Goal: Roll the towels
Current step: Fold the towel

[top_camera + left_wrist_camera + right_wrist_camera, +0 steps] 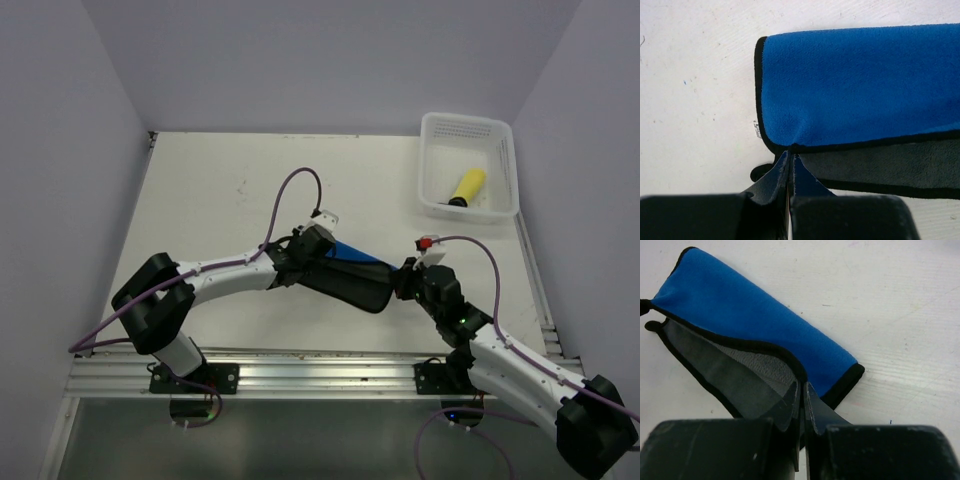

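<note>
Left hand (pixel 791 156), right hand (pixel 801 386) clamp blue towel (pixel 855 85); top view alone shows yellow towel (pixel 467 186).

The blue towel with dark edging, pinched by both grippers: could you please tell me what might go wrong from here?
1. The left gripper and right gripper each pinch only the edge of the blue towel with dark edging, so it may slip free.
2. Its grey underside shows beyond the blue layer, so a roll may come out skewed.

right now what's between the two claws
The folded blue towel spans the gap from the left claw to the right claw, each shut on one end; the top view shows it best.
</note>
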